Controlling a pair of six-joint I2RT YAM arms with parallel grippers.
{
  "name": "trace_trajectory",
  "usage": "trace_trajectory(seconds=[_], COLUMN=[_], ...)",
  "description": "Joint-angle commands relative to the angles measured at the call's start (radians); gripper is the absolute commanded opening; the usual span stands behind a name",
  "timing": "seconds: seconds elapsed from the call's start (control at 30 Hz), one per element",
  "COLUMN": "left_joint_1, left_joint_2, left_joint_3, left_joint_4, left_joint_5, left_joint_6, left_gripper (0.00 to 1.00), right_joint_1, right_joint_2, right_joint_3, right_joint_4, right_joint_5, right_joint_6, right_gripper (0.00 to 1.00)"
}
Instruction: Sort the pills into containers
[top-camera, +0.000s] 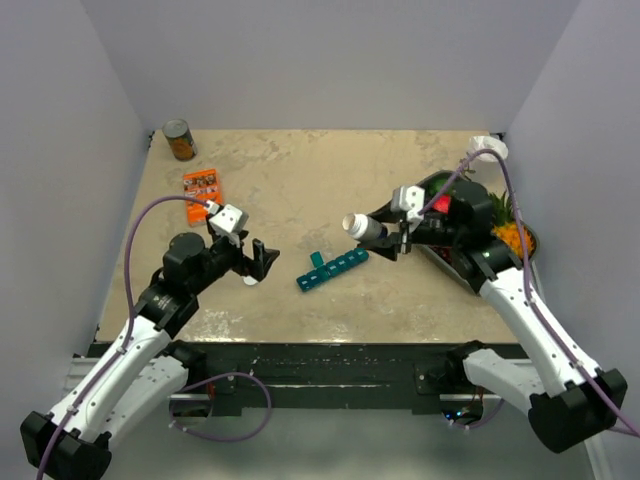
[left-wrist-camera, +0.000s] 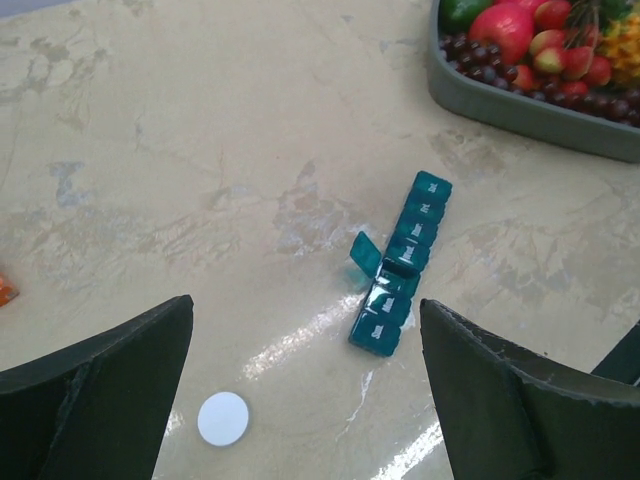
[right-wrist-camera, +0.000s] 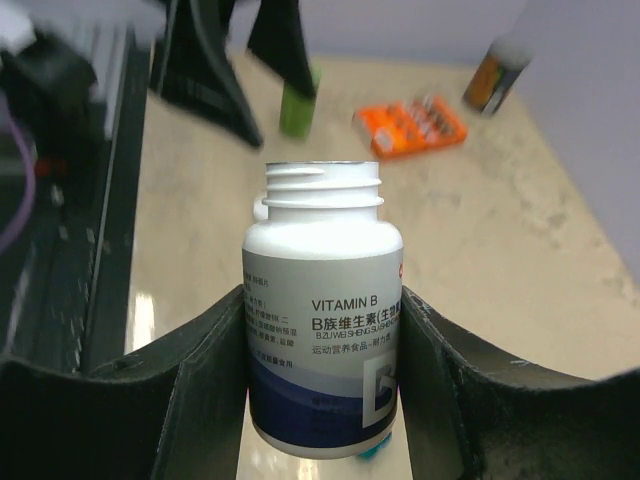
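- The right gripper (right-wrist-camera: 322, 340) is closed partway on a white vitamin bottle (right-wrist-camera: 320, 260), with one dark finger pressed against each side of the bottle's body.
- The bottle has no cap, and its threaded neck points away from the wrist. In the top view it lies nearly level above the table (top-camera: 300, 180), mouth toward the left arm.
- The left gripper (left-wrist-camera: 305, 330) is spread wide and holds nothing. It hangs well above the tabletop.
- A round white cap (left-wrist-camera: 223, 418) lies flat on the table between the left fingers, nearer the left one.
- The teal pill organiser strip (left-wrist-camera: 402, 268) lies on the table mid-way between the two grippers, angled, touching neither. One compartment lid (left-wrist-camera: 365, 255) stands open and the others are shut.
- The bottle's mouth is near the strip's far right end.
- A grey fruit tray (left-wrist-camera: 530, 115) sits behind the right arm.
- An orange packet (top-camera: 202, 182) and a can (top-camera: 179, 140) sit at the far left.
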Motion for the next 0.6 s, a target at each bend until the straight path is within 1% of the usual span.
trace_trajectory(seconds=[0.0,0.03,0.07,0.1,0.17,0.27,0.37,0.47,0.53,0.57], left_joint_1=[0.005,0.005,0.005,0.005,0.005,0.007,0.008,0.008,0.008,0.008], left_joint_2=[0.013,0.036,0.05,0.064,0.087,0.081,0.066,0.061,0.055,0.05], left_joint_3=[-0.015,-0.01,0.002,0.01,0.021,0.016,0.008,0.008,0.008,0.007], left_joint_4=[0.011,0.005,-0.016,-0.027,-0.035,-0.029,-0.019,-0.022,-0.026,-0.026], left_joint_5=[-0.112,-0.155,-0.173,-0.187,-0.194,-0.192,-0.192,-0.191,-0.194,-0.197], left_joint_6=[0.011,0.009,0.011,0.009,0.009,0.015,0.017,0.018,0.017,0.018], left_gripper=[0.99,0.99,0.99,0.99,0.99,0.99,0.99,0.99,0.99,0.99], right_joint_1=[0.031,0.036,0.042,0.05,0.056,0.062,0.074,0.112,0.131,0.134], right_joint_2=[0.09,0.111,0.133,0.183,0.229,0.3,0.351,0.409,0.432,0.472], right_joint_3=[0.032,0.038,0.048,0.069,0.089,0.121,0.123,0.14,0.153,0.192], right_joint_4=[-0.516,-0.552,-0.631,-0.668,-0.725,-0.721,-0.684,-0.699,-0.698,-0.745], right_joint_5=[0.016,0.047,0.097,0.114,0.149,0.154,0.169,0.205,0.202,0.194], right_joint_6=[-0.716,-0.761,-0.807,-0.891,-0.939,-0.947,-0.904,-0.942,-0.938,-0.973], right_gripper=[0.0,0.0,0.0,0.0,0.0,0.0,0.0,0.0,0.0,0.0])
